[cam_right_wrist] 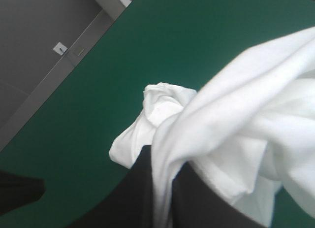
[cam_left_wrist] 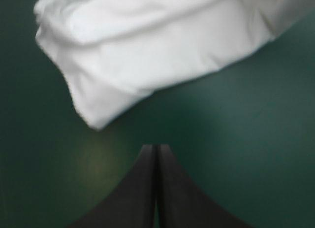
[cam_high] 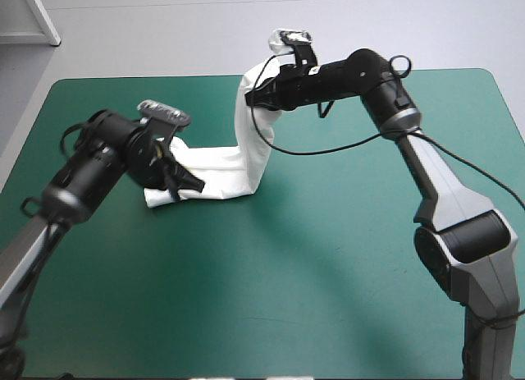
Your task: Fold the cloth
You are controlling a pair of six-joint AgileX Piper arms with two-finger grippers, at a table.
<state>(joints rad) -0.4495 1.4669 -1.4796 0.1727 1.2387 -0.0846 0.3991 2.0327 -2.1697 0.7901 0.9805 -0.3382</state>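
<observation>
White T-shirt (cam_high: 220, 173), crosswise, right end up

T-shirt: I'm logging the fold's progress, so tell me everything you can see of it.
The T-shirt is white, soft cloth, folded into a long creased band. One end lies on the teal-green table; the rest rises steeply to the right gripper, shut on its bunched upper end. The left gripper is shut well above the low end, not touching it.

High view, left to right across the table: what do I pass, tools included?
Left tool, shut, above the T-shirt's low end → T-shirt, one end lying flat, the other lifted → right tool, shut on the lifted end.
</observation>
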